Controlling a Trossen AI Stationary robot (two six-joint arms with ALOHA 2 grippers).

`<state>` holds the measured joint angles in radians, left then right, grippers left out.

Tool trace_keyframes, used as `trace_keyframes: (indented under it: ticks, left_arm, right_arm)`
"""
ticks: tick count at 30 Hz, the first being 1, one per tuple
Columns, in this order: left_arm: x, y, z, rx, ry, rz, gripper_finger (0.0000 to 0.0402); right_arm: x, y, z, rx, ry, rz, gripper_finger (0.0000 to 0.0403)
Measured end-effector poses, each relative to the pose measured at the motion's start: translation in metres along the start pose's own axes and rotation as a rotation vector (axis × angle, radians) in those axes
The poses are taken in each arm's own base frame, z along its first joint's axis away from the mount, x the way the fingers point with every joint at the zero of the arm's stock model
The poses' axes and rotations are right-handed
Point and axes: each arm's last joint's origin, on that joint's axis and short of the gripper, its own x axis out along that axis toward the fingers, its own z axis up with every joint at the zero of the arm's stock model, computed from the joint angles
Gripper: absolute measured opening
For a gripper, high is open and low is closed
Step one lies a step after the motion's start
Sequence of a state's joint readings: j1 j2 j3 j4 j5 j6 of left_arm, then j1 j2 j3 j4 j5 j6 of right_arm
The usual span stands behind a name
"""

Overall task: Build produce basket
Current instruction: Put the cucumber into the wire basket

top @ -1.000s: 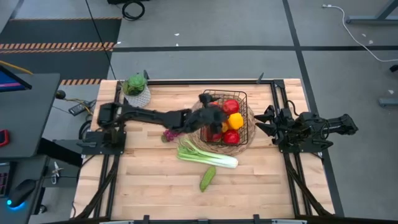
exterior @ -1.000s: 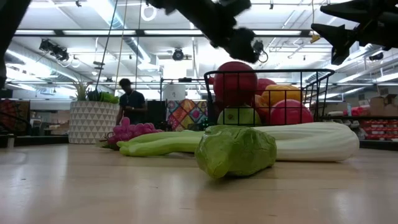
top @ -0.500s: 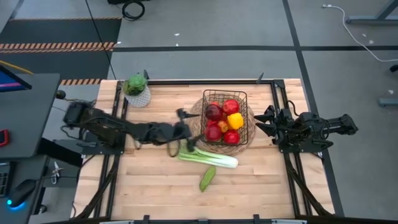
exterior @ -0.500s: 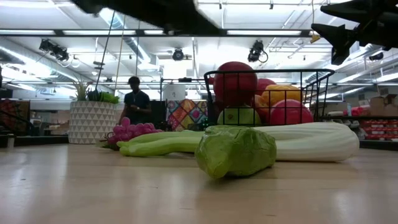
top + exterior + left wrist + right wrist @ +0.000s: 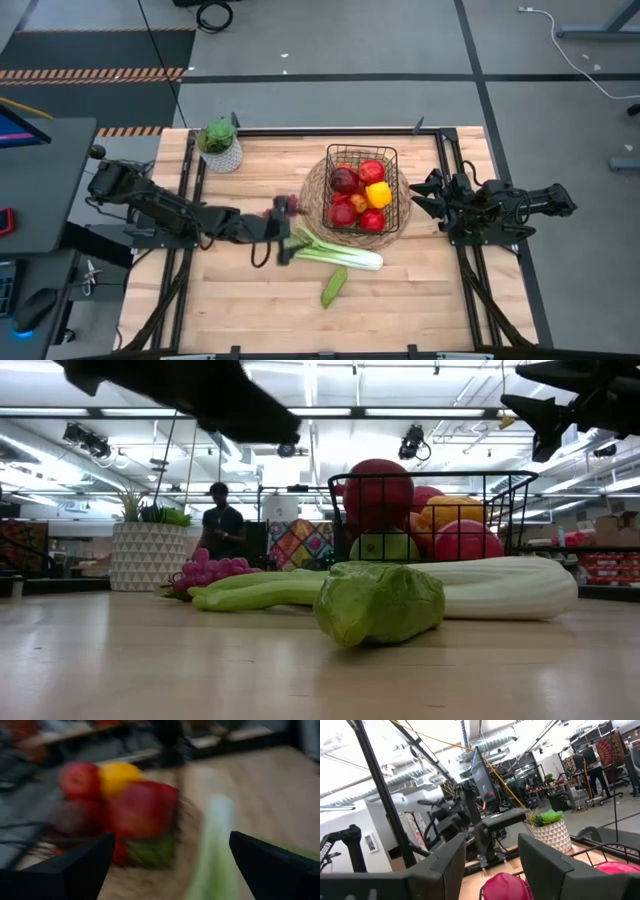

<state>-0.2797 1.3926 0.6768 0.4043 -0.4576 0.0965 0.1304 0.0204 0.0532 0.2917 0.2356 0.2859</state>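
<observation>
The black wire basket (image 5: 362, 190) stands on a round woven mat and holds red apples, a yellow pepper and other produce; it also shows in the low view (image 5: 430, 510). A pale-green leek (image 5: 335, 251), a green cucumber (image 5: 333, 286) and purple grapes (image 5: 285, 205) lie on the table left of and in front of the basket. My left gripper (image 5: 283, 248) is open and empty, above the leek's leafy end, pointing toward the basket (image 5: 172, 840). My right gripper (image 5: 425, 195) waits open to the right of the basket.
A leafy plant in a white pot (image 5: 218, 143) stands at the table's far left corner. A person (image 5: 218, 520) stands in the room behind the table. Bare wood (image 5: 230, 300) lies at the table's near left.
My left gripper has drawn back from over the basket, going toward the table's left and near edges, and now hangs by the leek's leafy end. The basket's produce, which the arm covered, now shows in full. My right arm has kept still.
</observation>
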Motion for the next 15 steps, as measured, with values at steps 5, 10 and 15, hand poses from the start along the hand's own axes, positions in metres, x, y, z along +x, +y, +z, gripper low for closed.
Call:
trace_keyframes:
  ticks: [5,10,15]
  left_arm:
    - [-0.007,-0.019,-0.005,-0.052,0.044,-0.218,0.0400]
    - [-0.013,-0.035,-0.001,-0.121,0.074,-0.277,0.0400]
    - [-0.002,-0.070,0.009,-0.066,0.104,-0.288,0.0400]
  right_arm:
    - [0.000,0.000,0.000,0.001,-0.002,0.002,0.0187]
    - [0.000,0.000,0.001,0.002,-0.007,0.003,0.0187]
    - [0.000,0.000,0.001,0.002,-0.007,0.003,0.0187]
